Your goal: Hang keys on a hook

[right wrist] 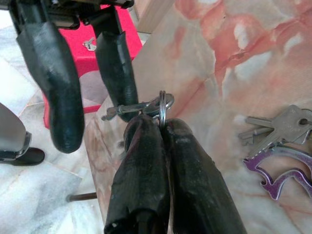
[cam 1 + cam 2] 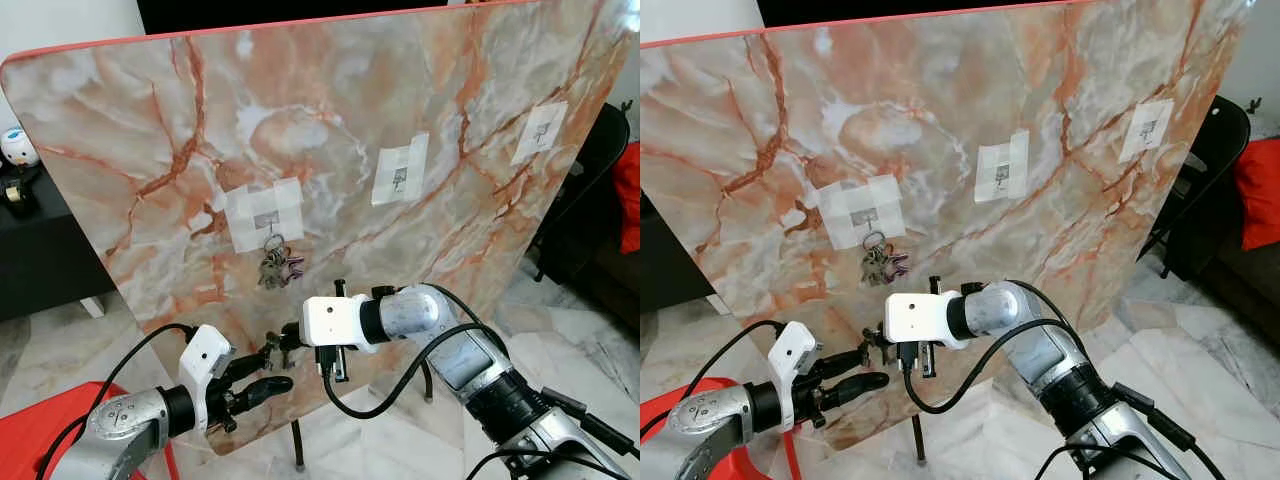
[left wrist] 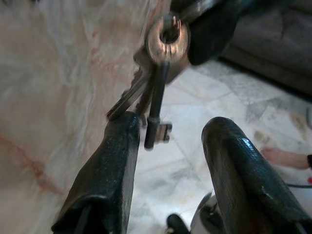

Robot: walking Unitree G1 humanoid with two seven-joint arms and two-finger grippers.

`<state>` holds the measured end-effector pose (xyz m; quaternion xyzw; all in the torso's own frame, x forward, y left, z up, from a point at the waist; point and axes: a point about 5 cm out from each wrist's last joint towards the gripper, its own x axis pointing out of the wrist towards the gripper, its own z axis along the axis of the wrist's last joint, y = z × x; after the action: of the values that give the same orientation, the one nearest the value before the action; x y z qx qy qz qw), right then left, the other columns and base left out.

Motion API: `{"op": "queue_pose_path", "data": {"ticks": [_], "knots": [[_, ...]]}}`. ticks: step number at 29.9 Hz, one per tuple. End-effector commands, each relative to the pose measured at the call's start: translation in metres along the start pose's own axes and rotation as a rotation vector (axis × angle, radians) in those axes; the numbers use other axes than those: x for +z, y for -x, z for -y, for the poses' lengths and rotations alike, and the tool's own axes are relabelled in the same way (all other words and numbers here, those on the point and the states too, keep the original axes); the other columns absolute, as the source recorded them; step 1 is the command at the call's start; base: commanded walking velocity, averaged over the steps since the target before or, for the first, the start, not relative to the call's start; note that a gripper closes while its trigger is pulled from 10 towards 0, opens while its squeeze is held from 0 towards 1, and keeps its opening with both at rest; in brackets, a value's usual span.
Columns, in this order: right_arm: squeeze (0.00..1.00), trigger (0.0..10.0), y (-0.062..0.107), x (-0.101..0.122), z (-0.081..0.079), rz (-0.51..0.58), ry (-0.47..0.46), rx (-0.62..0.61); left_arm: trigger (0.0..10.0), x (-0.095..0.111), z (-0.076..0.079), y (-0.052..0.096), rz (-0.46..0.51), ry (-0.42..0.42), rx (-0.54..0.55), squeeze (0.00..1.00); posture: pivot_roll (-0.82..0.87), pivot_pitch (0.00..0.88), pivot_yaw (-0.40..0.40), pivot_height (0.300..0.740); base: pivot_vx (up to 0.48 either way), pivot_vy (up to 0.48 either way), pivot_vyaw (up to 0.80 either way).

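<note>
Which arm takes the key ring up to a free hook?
Right. The right gripper is pinched shut on the key ring; the left gripper is open beside it, holding nothing. Middle hook is free.

Hung keys [image 2: 276,266] block the left hook; the other hooks [image 2: 400,178] stand free

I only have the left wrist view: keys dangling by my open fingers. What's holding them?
Observer: The right gripper, shut on their ring.
Operator: Any hook free?
Observer: The board has three. The left hook carries a bunch; the middle hook and right hook are bare.
Operator: Where's my gripper against those?
Observer: The left gripper is low before the board, below the hung bunch.
</note>
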<state>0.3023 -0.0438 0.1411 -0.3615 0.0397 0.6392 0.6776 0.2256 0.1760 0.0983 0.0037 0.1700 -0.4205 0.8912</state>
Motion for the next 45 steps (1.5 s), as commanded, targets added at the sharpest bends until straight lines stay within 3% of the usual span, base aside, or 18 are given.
{"op": "queue_pose_path", "data": {"ticks": [1, 4, 5, 7, 8, 30, 31, 32, 33, 43, 44, 45], "knots": [[0.0, 10.0, -0.001, 0.003, -0.003, 0.013, 0.008, 0.018, 10.0, 0.008, -0.001, 0.0, 0.023, -0.01, 0.002, 0.0, 0.06, 0.0, -0.056, 0.728, 0.0, 0.0, 0.0], [0.0, 10.0, -0.002, 0.003, -0.004, 0.01, 0.009, 0.019, 10.0, 0.008, -0.001, 0.0, 0.023, -0.008, 0.0, 0.0, 0.06, 0.0, -0.055, 0.728, 0.0, 0.0, 0.0], [0.0, 10.0, -0.002, 0.003, -0.004, 0.009, 0.008, 0.018, 7.7, 0.008, -0.001, 0.0, 0.023, -0.007, 0.0, 0.0, 0.06, 0.0, -0.055, 0.728, 0.0, 0.0, 0.0], [0.0, 10.0, -0.001, 0.003, -0.004, 0.008, 0.007, 0.017, 0.9, 0.008, -0.001, 0.0, 0.024, -0.006, 0.001, 0.0, 0.06, 0.0, -0.055, 0.728, 0.0, 0.0, 0.0], [0.0, 10.0, -0.001, 0.003, -0.004, 0.007, 0.007, 0.017, 0.0, 0.008, -0.001, 0.0, 0.025, -0.003, 0.001, 0.0, 0.06, 0.0, -0.055, 0.728, 0.0, 0.0, 0.0], [0.0, 10.0, 0.0, 0.002, 0.001, 0.002, 0.002, -0.015, 0.0, 0.008, 0.004, 0.0, 0.033, 0.025, -0.034, 0.0, 0.06, 0.0, -0.057, 0.728, 0.0, 0.0, 0.0], [0.0, 10.0, 0.0, 0.003, 0.002, 0.007, 0.004, -0.024, 1.5, 0.008, 0.006, -0.002, 0.027, 0.025, -0.043, 0.0, 0.06, 0.0, -0.057, 0.728, 0.0, 0.0, 0.0], [0.0, 10.0, 0.0, 0.004, 0.003, 0.01, 0.005, -0.029, 5.0, 0.007, 0.006, -0.002, 0.026, 0.026, -0.044, 0.0, 0.06, 0.0, -0.057, 0.728, 0.0, 0.0, 0.0], [0.0, 10.0, 0.0, 0.004, 0.004, 0.013, 0.006, -0.036, 10.0, 0.007, 0.007, -0.002, 0.026, 0.027, -0.042, 0.0, 0.06, 0.0, -0.057, 0.728, 0.0, 0.0, 0.0], [0.0, 10.0, 0.0, 0.01, 0.009, 0.035, 0.01, -0.059, 10.0, 0.008, 0.004, -0.003, 0.045, 0.037, -0.024, 0.0, 0.06, 0.0, -0.056, 0.728, 0.0, 0.0, 0.0], [0.0, 10.0, 0.0, 0.01, 0.009, 0.035, 0.012, -0.061, 10.0, 0.009, 0.004, -0.003, 0.062, 0.049, -0.02, 0.32, 0.06, 0.0, -0.056, 0.728, 0.0, 0.0, 0.0], [0.0, 10.0, 0.0, 0.01, 0.009, 0.036, 0.012, -0.062, 10.0, 0.009, 0.004, -0.002, 0.07, 0.055, -0.019, 0.84, 0.06, 0.0, -0.057, 0.728, 0.0, 0.0, 0.0]]}}
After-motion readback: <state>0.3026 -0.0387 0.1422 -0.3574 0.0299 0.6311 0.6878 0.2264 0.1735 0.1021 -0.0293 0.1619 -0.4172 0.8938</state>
